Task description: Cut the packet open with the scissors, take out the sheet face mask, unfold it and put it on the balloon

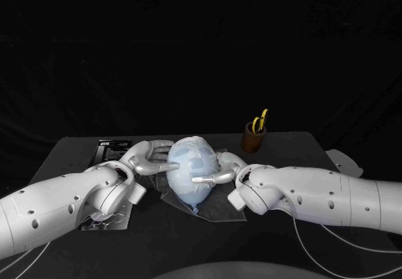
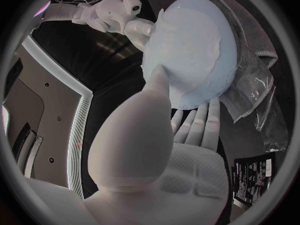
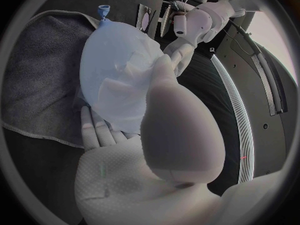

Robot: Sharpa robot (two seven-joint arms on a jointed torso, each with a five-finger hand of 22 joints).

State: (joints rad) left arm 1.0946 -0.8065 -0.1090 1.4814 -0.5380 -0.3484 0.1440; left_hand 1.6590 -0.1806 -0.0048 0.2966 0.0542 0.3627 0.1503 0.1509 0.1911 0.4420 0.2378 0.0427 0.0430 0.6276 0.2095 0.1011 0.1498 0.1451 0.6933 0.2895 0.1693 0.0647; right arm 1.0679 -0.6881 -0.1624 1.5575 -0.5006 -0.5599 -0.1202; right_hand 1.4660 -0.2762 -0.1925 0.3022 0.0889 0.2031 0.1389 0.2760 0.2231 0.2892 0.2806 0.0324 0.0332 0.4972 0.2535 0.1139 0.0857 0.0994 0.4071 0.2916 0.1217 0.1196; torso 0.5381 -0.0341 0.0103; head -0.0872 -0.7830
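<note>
A pale blue balloon lies on a grey cloth at the table's middle, its knot pointing toward me. The wet, translucent sheet mask is draped over its top, with wrinkles and cut-outs showing. My left hand holds the balloon's left side, thumb on top and fingers underneath. From the other side my right hand holds it the same way, one finger lying across the mask. The yellow-handled scissors stand in a brown cup at the back right.
A black packet lies flat at the back left of the table. Its near end rests near the front left, partly under my left arm. Crumpled clear film lies beside the cloth.
</note>
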